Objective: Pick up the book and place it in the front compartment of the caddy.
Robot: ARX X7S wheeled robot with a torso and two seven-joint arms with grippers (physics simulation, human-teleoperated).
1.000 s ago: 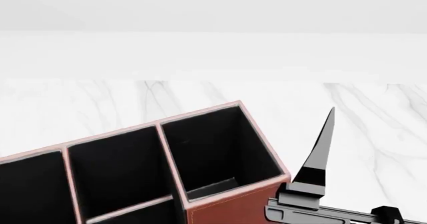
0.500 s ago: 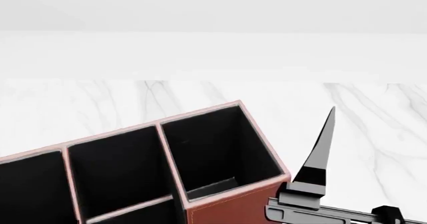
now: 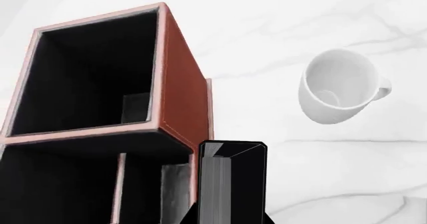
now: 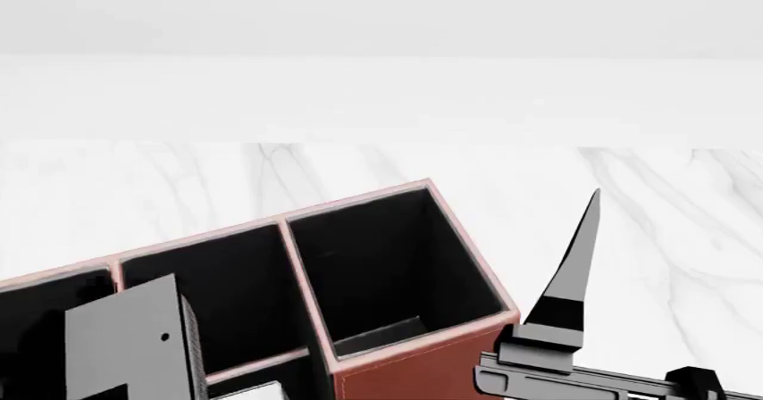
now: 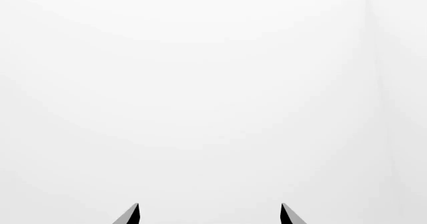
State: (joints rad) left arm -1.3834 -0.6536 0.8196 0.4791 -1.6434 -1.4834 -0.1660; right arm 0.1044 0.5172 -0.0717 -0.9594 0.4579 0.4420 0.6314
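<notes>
The left hand (image 4: pixel 131 351), a grey shape at the table's near edge, gripped the black book (image 3: pixel 233 181) upright just beside the caddy's (image 4: pixel 394 364) reddish-brown outer wall, over the marble table (image 4: pixel 667 230). The right hand (image 5: pixel 209 214) stood beside the caddy's near right corner, its fingers well apart and holding nothing. Farther off, a white mug (image 3: pixel 337 86) stood upright on the table.

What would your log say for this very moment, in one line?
book: held beside caddy, not yet in | right gripper: open, empty | mug: on table
</notes>
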